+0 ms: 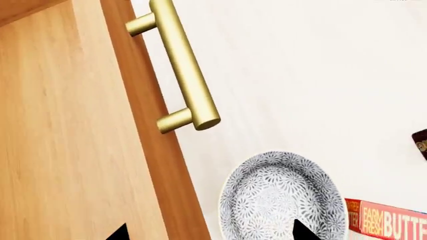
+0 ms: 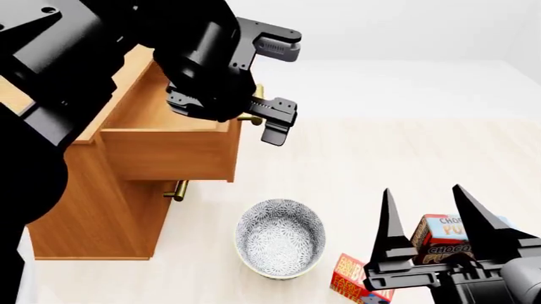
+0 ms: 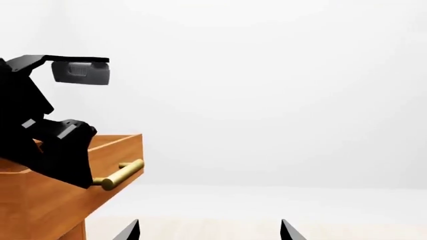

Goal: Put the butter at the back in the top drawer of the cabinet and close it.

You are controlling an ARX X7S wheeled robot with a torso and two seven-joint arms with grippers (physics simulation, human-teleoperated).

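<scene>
Here the light-brown wooden cabinet (image 2: 93, 209) has its top drawer (image 2: 169, 152) pulled out, and its brass bar handle (image 1: 183, 65) is largely hidden in the head view behind the black left gripper (image 2: 279, 85), whose fingers are spread apart, holding nothing. One patterned grey-white bowl (image 2: 280, 237) sits on the pale floor (image 2: 381, 152) in front of the cabinet. Just beside it lies the small red-and-yellow butter box (image 2: 346, 278), partly covered by the right gripper (image 2: 427, 218), jaws parted and empty. One blue-brown chocolate pudding box (image 2: 439, 237) stands just behind; whether they touch is unclear. One lower handle (image 2: 175, 190) shows.
</scene>
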